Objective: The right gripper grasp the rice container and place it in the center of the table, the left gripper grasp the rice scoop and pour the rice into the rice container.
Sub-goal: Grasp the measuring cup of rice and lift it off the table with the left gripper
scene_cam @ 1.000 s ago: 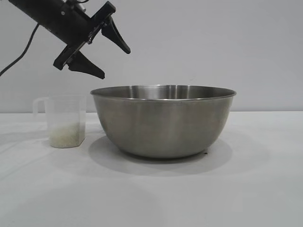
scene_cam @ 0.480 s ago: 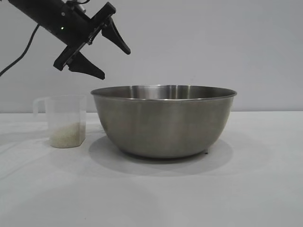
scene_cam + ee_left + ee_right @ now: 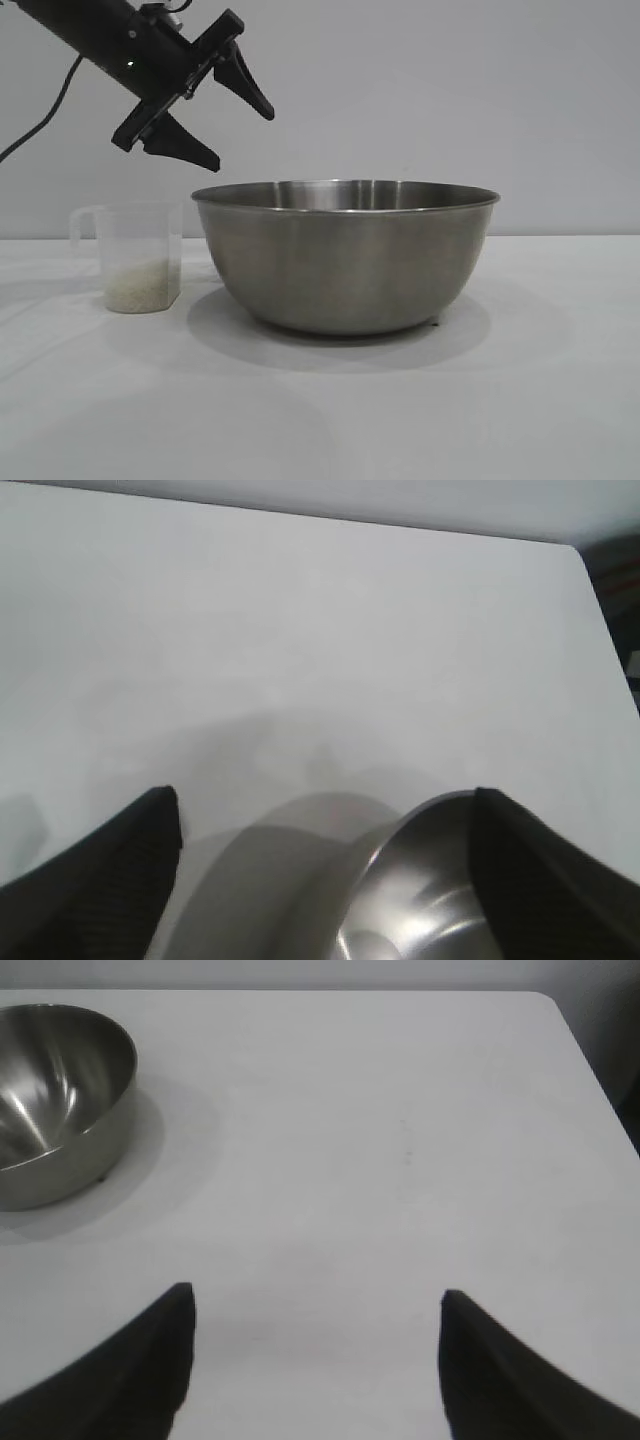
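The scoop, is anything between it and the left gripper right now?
Nothing visible. The left gripper hangs open in the air above the scoop, which stands upright on the table beside the bowl. The gap between them is bare; the bowl sits off to the side, not in the path.

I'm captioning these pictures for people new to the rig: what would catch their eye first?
The big steel rice container dominates, standing in the middle of the white table. To its left, apart from it, stands the small clear rice scoop with a low heap of rice inside. Above the scoop hangs the left claw, open and empty; the right claw waits open over bare table, away from the bowl.
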